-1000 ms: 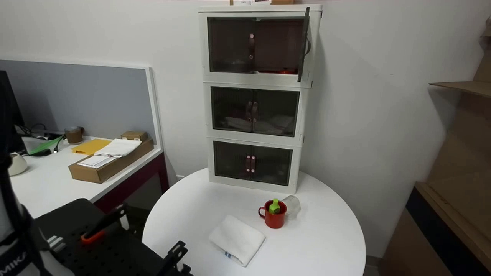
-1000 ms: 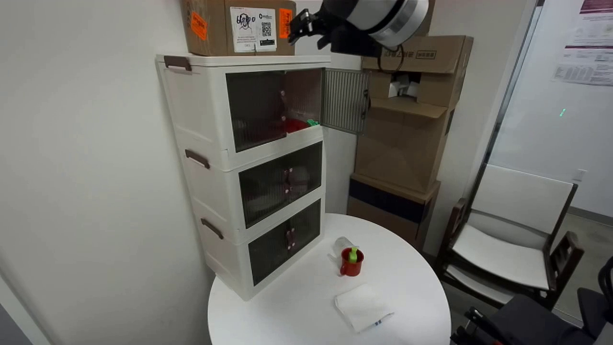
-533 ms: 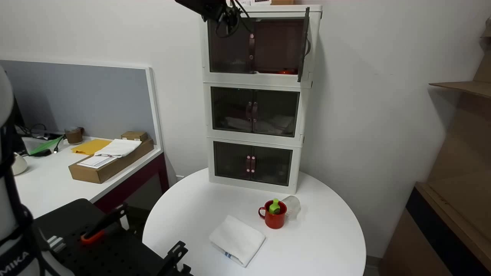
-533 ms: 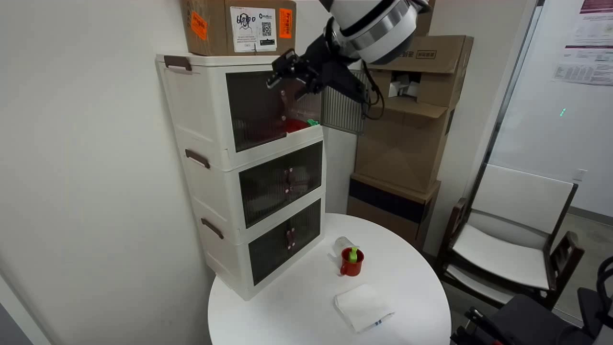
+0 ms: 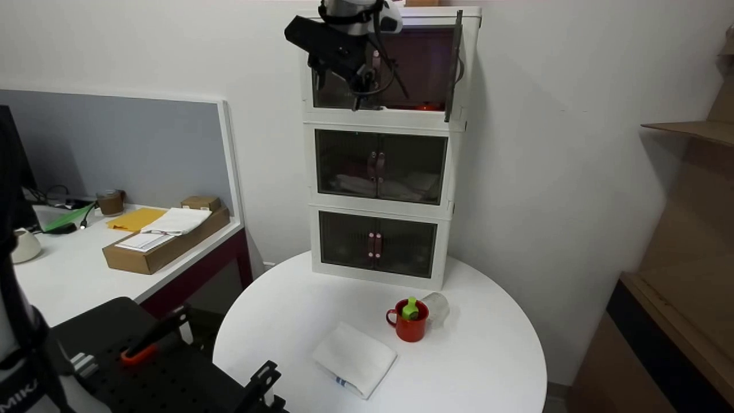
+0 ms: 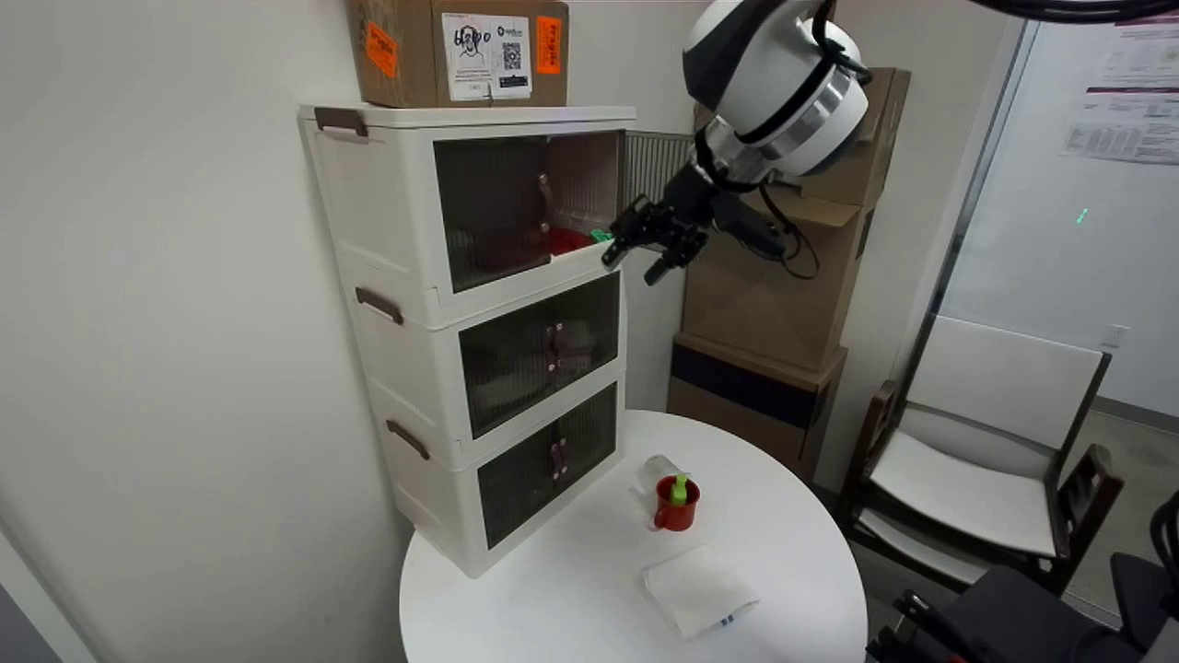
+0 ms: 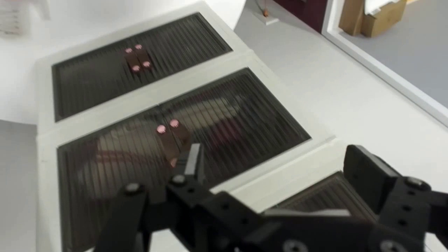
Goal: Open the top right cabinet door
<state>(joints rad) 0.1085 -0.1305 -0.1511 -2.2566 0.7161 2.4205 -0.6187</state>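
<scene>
Inside cabinet [image 6: 379, 201], top-right door [image 6: 652, 158] open — red item [image 6: 566, 242]

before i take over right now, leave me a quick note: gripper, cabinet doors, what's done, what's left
Gripper: open, holding nothing, in front of the cabinet and apart from the opened door.
Top right door: swung wide open.
Other doors: top left door, middle doors and bottom doors look shut.
Done: the requested door is open.
Left: probably nothing on the door itself; I would just back the arm away without brushing it.
</scene>
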